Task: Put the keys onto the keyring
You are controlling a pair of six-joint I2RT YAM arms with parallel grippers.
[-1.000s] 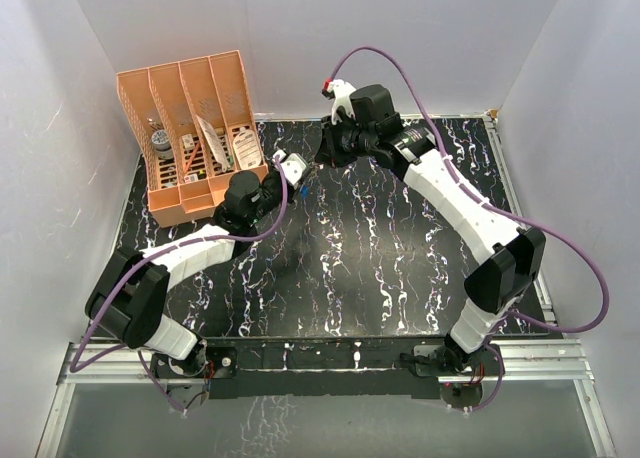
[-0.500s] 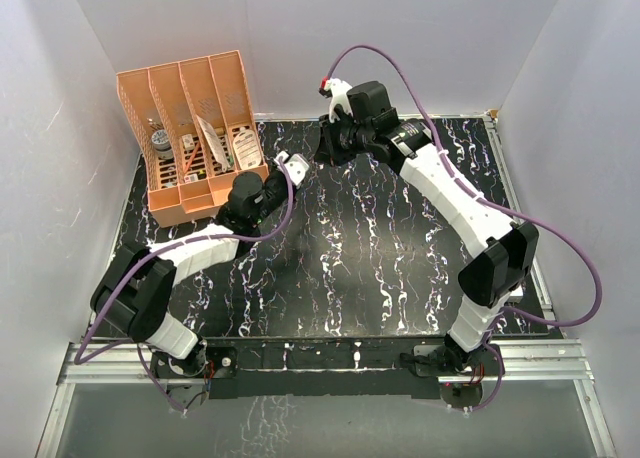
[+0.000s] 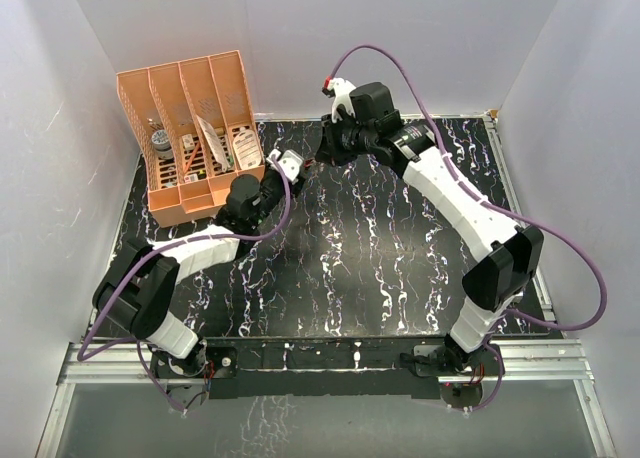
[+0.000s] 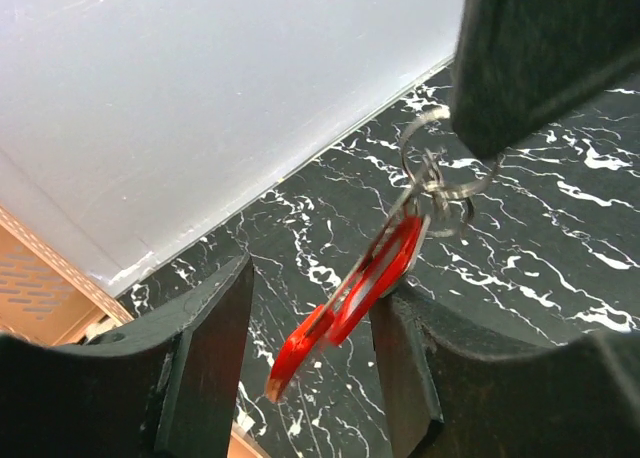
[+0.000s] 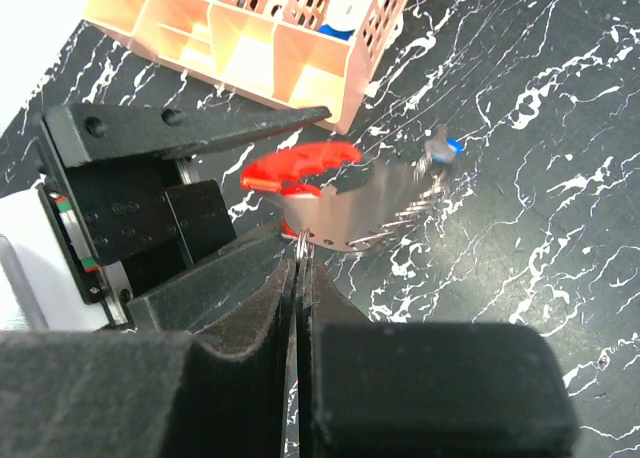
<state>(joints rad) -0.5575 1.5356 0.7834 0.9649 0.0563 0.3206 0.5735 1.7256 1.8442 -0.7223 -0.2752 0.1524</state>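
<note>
While our right gripper (image 5: 300, 253) is clenched on its silver ring, the keyring (image 4: 395, 258) hangs slanted in the left wrist view. Its long axis runs from upper right to lower left, red tip pointing lower left, between our left gripper's (image 4: 312, 293) released, parted fingers.

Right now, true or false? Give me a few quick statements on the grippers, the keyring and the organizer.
1. The right gripper is shut on the silver ring. True.
2. The left gripper clamps the red keyring. False: its jaws stand open, with the keyring between them.
3. The orange organizer stands at the far left corner of the table. True.
4. The red keyring lies on the table. False: it hangs from the silver ring, off the table.
5. The organizer is empty. False: items stand in its compartments.
</note>
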